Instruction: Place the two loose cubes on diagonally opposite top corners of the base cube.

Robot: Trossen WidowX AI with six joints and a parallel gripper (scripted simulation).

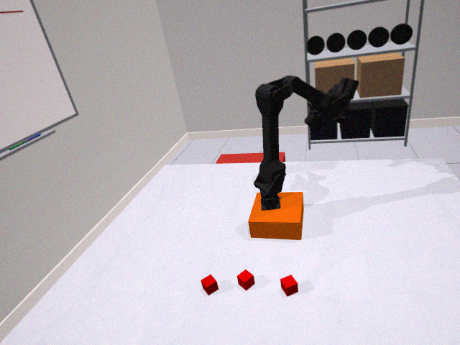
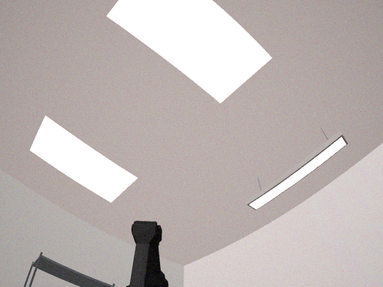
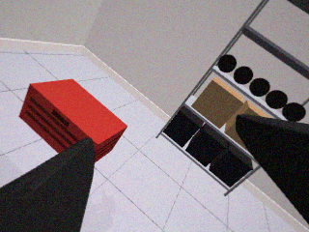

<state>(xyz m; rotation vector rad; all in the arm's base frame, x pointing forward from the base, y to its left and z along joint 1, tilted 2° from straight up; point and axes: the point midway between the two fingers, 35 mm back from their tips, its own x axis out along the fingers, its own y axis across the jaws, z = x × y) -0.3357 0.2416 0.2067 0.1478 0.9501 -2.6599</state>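
Observation:
Three small red cubes lie in a row on the white table (image 1: 371, 259) near its front edge: a left cube (image 1: 209, 284), a middle cube (image 1: 246, 279) and a right cube (image 1: 289, 284). They stand apart from each other, and I cannot tell which is the fixed base. My gripper (image 1: 314, 120) (image 3: 166, 133) is open and empty. It hangs high behind the table, far from the cubes, and faces the floor and the shelf. The wrist view shows none of the cubes.
The arm stands on an orange block (image 1: 277, 223) at the table's middle. A red toolbox (image 1: 241, 158) (image 3: 72, 118) sits on the floor behind the table. A metal shelf (image 1: 410, 93) (image 3: 212, 72) with boxes and black bins stands at the back right. The exterior view shows only the ceiling, the upper walls and parts of the arm (image 2: 145, 256) and the shelf.

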